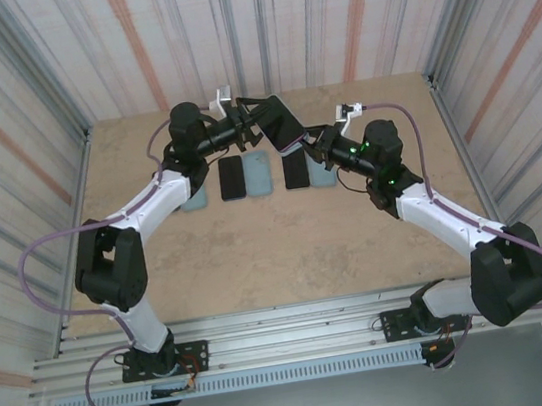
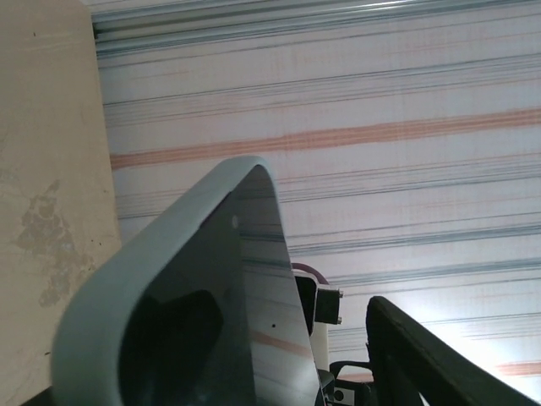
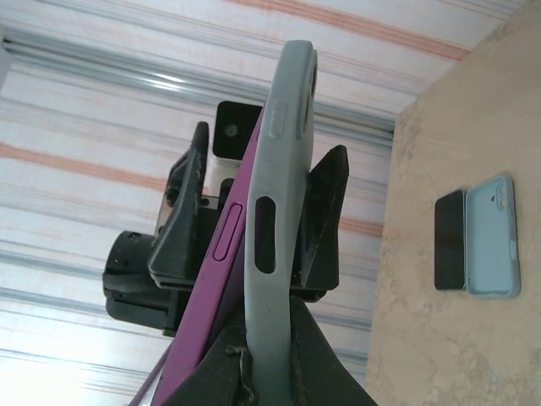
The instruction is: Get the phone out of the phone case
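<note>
Right gripper point(image 3: 254, 359) is clamped tight on the bottom end of the pale phone case point(image 3: 283, 127), holding it on edge at the middle of its wrist view. The purple phone point(image 3: 221, 245) leans away from the case towards the lower left. The left gripper point(image 1: 255, 114) is spread wide, a black finger on either side of phone and case. In the top view, both are held above the table point(image 1: 258, 255) at upper centre. Below them lie a black phone point(image 1: 232, 177) and a blue case point(image 1: 258, 172).
</note>
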Robot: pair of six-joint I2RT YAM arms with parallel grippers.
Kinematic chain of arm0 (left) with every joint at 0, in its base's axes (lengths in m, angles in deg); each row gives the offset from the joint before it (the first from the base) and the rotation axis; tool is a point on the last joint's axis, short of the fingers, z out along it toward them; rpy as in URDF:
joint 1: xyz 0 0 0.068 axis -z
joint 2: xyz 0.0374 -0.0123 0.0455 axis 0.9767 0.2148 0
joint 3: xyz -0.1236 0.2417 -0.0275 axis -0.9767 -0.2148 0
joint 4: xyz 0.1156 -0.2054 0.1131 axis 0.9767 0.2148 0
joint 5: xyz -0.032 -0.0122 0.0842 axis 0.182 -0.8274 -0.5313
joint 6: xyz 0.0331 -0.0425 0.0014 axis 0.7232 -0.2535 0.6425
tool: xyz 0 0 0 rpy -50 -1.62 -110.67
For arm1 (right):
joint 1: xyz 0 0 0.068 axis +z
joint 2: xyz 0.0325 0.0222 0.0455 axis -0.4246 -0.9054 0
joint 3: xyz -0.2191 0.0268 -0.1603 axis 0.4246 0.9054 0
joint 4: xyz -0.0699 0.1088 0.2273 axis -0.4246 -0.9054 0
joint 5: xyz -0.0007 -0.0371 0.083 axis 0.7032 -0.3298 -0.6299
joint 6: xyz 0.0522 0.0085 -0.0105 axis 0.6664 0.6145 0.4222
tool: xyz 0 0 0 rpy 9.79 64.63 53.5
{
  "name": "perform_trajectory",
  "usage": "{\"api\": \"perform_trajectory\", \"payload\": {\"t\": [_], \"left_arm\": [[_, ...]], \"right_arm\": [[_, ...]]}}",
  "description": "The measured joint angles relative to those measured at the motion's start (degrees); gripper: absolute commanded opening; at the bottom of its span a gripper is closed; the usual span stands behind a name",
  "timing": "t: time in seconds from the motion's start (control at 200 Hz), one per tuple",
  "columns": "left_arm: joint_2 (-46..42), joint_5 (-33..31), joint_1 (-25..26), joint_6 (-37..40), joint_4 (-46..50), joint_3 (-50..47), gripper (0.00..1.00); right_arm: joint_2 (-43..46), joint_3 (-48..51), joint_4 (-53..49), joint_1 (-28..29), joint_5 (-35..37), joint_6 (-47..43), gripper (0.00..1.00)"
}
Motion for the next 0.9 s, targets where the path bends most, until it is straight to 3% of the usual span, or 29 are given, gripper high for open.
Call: {"api": "perform_trajectory", "payload": {"t": [0.155,0.331,0.586,0.902], "left_arm": [[0.0,-0.5,0.0,1.6,2.3,0.2,0.74],[-0.8,-2.0,0.5,3.0,5.6,0.2,0.76],[-7.7,-6.4,3.3,4.7,8.6,-4.2,0.77],[-15.1,-17.6,12.5,0.7,7.7,-13.0,0.68]], "right_arm": [[-0.5,0.2,1.4,0.0,0.4,0.0,0.0],[-0.9,0.3,3.1,0.0,3.1,-0.1,0.0],[-1.0,1.4,6.5,0.0,10.1,-1.0,0.0],[-1.9,2.2,9.1,1.1,19.8,-4.9,0.0]]}}
